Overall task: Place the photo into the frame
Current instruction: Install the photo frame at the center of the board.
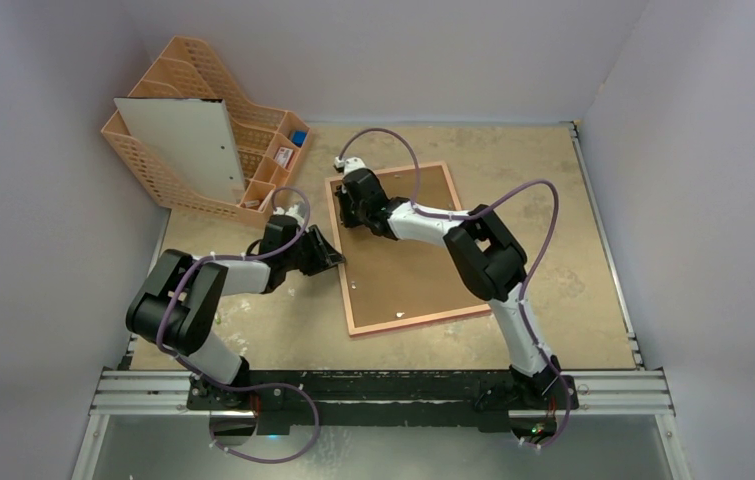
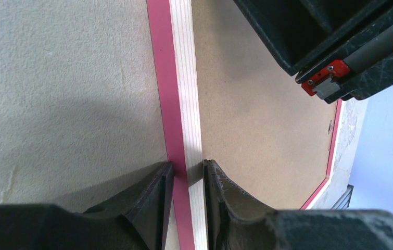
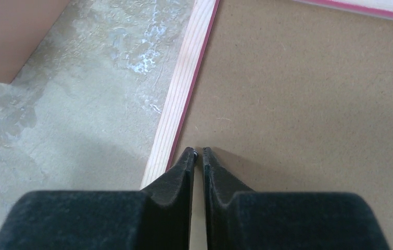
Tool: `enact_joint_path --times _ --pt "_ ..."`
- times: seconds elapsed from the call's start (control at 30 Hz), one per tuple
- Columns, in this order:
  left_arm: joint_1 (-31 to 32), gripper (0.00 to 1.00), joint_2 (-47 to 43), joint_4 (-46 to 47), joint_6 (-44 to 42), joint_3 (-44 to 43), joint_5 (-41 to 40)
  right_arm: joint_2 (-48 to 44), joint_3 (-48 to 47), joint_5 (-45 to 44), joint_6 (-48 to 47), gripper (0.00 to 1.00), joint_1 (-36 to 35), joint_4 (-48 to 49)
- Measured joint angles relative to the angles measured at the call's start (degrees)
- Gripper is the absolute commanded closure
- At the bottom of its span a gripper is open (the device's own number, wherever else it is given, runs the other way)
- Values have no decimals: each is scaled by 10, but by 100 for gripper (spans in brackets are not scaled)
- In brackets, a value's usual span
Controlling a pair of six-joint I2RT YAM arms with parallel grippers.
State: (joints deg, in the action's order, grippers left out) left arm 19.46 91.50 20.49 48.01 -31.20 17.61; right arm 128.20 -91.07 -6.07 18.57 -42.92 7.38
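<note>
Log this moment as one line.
left gripper: part open around frame edge | right gripper: shut, tips at board edge | photo: not visible

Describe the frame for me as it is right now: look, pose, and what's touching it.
The frame lies reverse side up on the table, slightly askew. It is a large rectangle of narrow pale wood rails with a pink-red outer edge. A brown backing board fills its opening and hides whatever is beneath. The left gripper is part open around the left rail, one finger on each side. The right gripper, tips together, sits at the board just inside that rail, near the far corner.
</note>
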Motion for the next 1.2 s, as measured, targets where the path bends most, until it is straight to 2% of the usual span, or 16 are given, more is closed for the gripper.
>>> enact_joint_path --times 0.2,0.4,0.5,0.73,1.07,1.2 --pt "-1 69 2 2 2 0 2 9 -13 -12 -23 88 -3 -2" --pt "-2 69 3 4 5 0 4 9 -13 -17 -20 77 -6 -1" --pt "-2 69 3 5 5 1 4 8 -13 -17 -9 75 -6 -2" --pt "-2 69 3 8 5 2 4 7 -13 -14 18 85 -4 -6" --pt "-2 70 5 11 5 2 6 -9 2 3 24 88 -2 -22" --pt "-2 69 5 11 5 2 6 -11 5 12 25 94 -1 -24"
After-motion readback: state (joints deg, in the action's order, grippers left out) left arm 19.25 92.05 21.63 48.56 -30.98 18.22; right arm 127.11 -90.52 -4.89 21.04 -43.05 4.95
